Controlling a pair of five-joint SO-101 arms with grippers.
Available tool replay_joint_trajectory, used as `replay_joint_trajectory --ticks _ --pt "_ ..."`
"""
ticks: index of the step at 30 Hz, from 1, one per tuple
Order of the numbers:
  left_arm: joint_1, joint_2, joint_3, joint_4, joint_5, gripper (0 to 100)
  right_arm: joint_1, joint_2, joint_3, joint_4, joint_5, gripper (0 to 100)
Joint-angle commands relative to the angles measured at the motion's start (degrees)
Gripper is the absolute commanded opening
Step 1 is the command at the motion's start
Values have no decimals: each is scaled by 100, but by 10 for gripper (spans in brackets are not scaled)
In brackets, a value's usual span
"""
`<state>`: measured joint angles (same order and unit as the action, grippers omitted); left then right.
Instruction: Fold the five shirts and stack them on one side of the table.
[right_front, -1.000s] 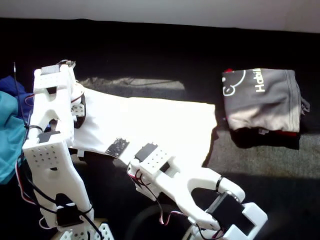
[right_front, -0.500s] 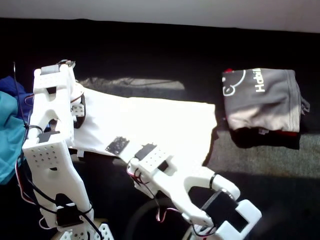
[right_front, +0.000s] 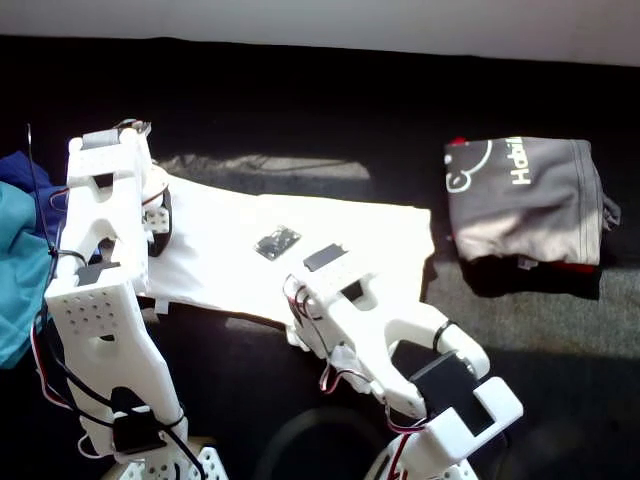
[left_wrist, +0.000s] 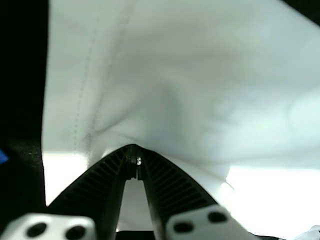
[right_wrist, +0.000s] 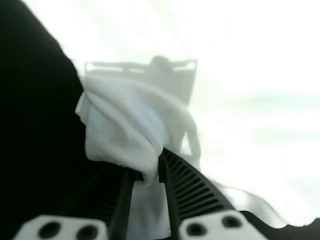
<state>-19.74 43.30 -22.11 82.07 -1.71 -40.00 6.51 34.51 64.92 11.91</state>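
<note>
Folding step on the flat white fabric shirt (right_front: 350, 235), spread mid-left on the black table (right_front: 300, 100). Left gripper (left_wrist: 135, 162) pinches its edge, and right gripper (right_wrist: 147, 172) pinches a bunched hem at the front edge. Next, probably: lay the fold flat, release. Folded grey printed shirt (right_front: 525, 200) lies at the right side.

Harsh sunlight, white shirt (right_front: 220, 240) blown out, dark table (right_front: 300, 100) in shadow
</note>
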Motion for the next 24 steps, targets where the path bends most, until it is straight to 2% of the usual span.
replay_joint_trajectory --ticks 1,7,12,18,24 --pt "-119 -4 4 -237 18 9 110 136 -13 136 26 5" --pt "-119 -4 4 -237 18 9 295 136 -971 1244 659 5" --pt "-119 -4 4 -237 18 9 1077 189 -2290 1912 1319 6" --pt "-119 -4 4 -237 18 9 1393 207 -2985 1780 2031 6" --pt "-119 -4 4 -237 18 9 1464 541 -2993 1103 2066 9"
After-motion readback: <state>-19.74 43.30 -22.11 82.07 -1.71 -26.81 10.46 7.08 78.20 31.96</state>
